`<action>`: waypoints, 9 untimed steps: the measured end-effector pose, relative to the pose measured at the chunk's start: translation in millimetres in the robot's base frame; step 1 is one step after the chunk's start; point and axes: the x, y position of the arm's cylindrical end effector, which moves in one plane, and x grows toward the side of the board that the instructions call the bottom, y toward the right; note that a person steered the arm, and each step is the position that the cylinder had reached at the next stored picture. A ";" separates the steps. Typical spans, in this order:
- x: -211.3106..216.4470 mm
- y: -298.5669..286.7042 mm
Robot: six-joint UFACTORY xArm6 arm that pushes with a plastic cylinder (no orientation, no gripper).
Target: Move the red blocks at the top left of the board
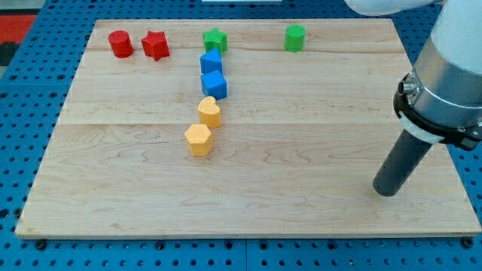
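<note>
A red cylinder (120, 44) and a red star block (155, 45) sit side by side at the view's top left of the wooden board (301, 150). My tip (385, 191) rests on the board at the view's lower right, far from both red blocks and touching no block. The dark rod rises from the tip up to the arm's grey body at the view's right edge.
A green star block (215, 39) and a green cylinder (295, 37) stand along the top. Two blue blocks (211, 62) (214, 84) sit in a line below the green star. Two yellow blocks (209, 111) (198, 139) lie below them, left of centre.
</note>
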 end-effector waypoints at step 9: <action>-189.6 -58.8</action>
